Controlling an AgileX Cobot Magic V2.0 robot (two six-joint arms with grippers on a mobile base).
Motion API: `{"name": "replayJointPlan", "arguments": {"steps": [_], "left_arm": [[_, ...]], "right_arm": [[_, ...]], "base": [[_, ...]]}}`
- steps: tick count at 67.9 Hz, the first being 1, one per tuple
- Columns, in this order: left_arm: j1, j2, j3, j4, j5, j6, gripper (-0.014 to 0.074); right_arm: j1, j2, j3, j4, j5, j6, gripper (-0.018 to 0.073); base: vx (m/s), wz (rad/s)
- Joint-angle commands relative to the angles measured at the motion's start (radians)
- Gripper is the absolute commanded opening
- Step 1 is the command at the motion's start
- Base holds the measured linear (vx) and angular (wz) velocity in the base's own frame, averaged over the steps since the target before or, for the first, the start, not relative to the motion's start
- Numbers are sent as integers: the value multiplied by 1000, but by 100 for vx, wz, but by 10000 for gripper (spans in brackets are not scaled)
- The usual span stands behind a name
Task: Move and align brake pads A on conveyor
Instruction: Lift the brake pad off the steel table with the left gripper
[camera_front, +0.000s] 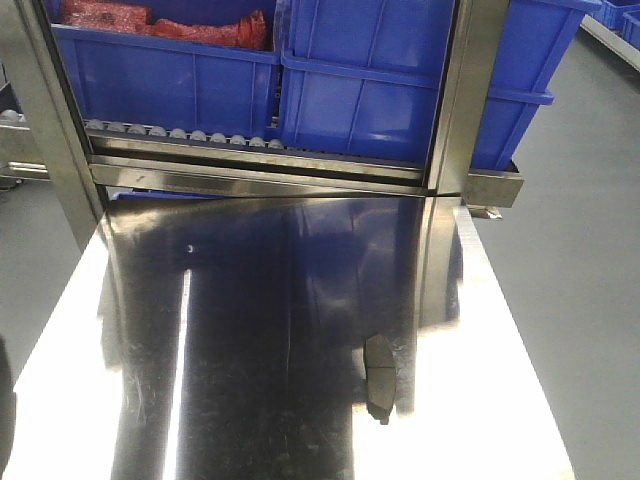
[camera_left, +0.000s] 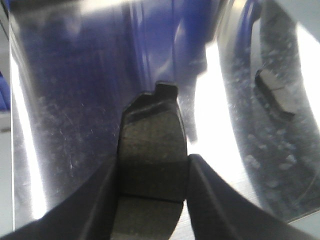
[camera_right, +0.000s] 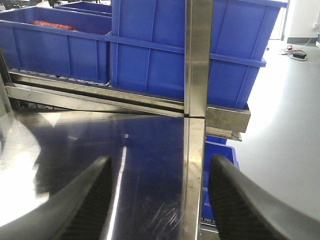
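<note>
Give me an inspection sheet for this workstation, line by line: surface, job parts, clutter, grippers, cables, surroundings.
Surface: shiny mirror-like steel tabletop, reflecting the bins; no conveyor belt in view.
Job's things: one flat dark grey brake pad lies on the tabletop, right of centre; a second dark grey pad sits in the left gripper.
Clutter: nothing seen.
Grippers: left gripper shut on the second pad; right gripper open and empty above the tabletop.
Cables: possibly a loose cable on the far floor, too small to be sure.
Surroundings: blue plastic bins on a steel roller rack; red items in one bin; grey floor.
</note>
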Motion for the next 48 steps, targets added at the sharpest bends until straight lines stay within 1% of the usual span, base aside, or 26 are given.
{"name": "replayJointPlan", "arguments": {"steps": [1, 9, 19, 48], "left_arm": [[-6, -93, 10, 0, -84, -4, -6], [-6, -203, 67, 0, -85, -4, -6], [-6, -275, 101, 1, -100, -4, -6], [-6, -288, 101, 0, -83, -4, -6]], "right_arm": [[-1, 14, -27, -5, -78, 0, 419], [-1, 14, -27, -5, -78, 0, 419], [-1, 14, -27, -5, -78, 0, 419], [-1, 14, -27, -5, -78, 0, 419]], "base": [[0, 0], [0, 0], [0, 0], [0, 0]]}}
